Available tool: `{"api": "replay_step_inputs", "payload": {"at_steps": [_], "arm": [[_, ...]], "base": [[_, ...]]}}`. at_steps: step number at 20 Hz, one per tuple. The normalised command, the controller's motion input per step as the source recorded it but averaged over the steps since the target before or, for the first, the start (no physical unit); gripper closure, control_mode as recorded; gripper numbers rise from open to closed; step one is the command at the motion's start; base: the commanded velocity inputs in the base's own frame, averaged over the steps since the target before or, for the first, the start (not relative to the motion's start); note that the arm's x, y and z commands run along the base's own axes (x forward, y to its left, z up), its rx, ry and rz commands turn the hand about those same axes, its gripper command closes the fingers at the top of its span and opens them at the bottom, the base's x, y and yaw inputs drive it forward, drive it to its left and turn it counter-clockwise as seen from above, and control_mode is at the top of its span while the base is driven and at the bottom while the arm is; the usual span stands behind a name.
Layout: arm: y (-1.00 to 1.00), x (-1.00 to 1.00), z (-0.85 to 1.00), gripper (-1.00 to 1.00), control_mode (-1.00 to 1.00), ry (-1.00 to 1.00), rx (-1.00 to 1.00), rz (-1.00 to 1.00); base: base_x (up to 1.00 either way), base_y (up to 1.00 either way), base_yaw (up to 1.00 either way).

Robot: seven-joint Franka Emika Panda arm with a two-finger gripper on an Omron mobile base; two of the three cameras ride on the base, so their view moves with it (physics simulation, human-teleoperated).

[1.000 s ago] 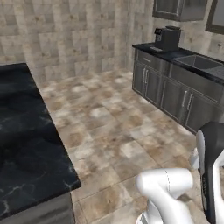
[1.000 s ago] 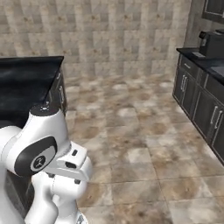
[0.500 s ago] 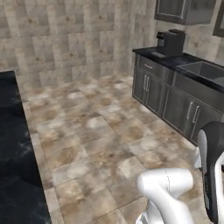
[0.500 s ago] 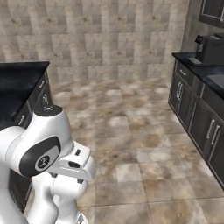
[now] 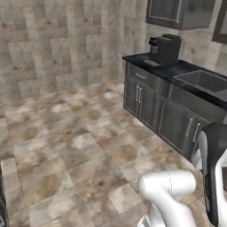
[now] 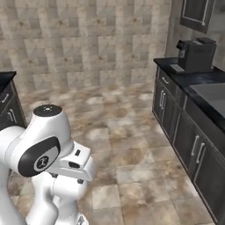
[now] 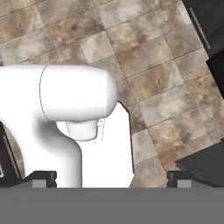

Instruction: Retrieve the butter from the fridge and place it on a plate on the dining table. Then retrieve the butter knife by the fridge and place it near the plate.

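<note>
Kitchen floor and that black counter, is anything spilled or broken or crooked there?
No, nothing stands out. The tiled floor has no spill showing, the coffee machine stands upright on the black counter, and the grey cabinet doors below it are all shut and straight.

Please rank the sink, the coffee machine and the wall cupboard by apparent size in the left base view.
1. Wall cupboard, though the frame's top edge cuts it off.
2. Sink, also cut by the frame's right edge.
3. Coffee machine, smallest, but farthest from the camera, so its true size is unsure.
</note>
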Motion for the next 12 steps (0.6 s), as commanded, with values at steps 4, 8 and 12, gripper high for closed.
{"api": "replay_step_inputs", "payload": {"at_steps": [4,8,12], "arm": [[0.00,0.00,0.00,-1.00,1.00,0.00,0.00,0.00],[0.00,0.00,0.00,-1.00,1.00,0.00,0.00,0.00],[0.00,0.00,0.00,-1.00,1.00,0.00,0.00,0.00]], "base": [[1.00,-0.81,-0.19],[0.92,-0.76,-0.42],[0.42,-0.13,-0.70]]}}
